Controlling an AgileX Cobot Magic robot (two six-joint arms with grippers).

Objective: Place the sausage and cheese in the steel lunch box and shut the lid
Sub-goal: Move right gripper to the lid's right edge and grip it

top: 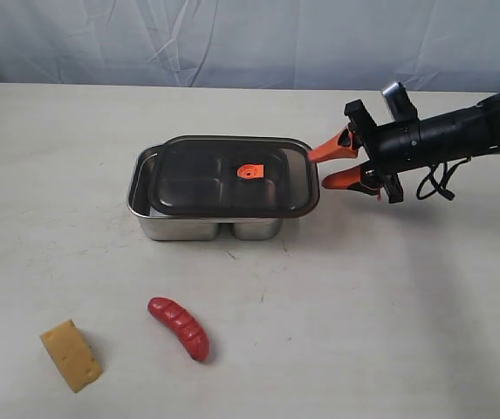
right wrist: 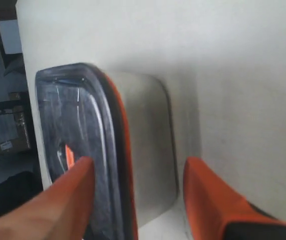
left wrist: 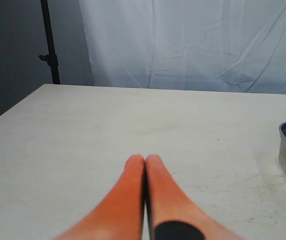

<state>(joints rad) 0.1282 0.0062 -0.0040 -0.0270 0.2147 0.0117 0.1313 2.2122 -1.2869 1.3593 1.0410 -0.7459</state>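
- Two foods, sausage and cheese, lie on the tabletop outside the steel lunch box.
- Right end effector spread around the lid edge; a shallow pinch could drag the box.
- Left end effector pressed together.

Lab-like setup: draped cloth backdrop, pale worktable

Black right arm, looped black cable; right tool orange-fingered; left tool orange, seemingly black-padded.
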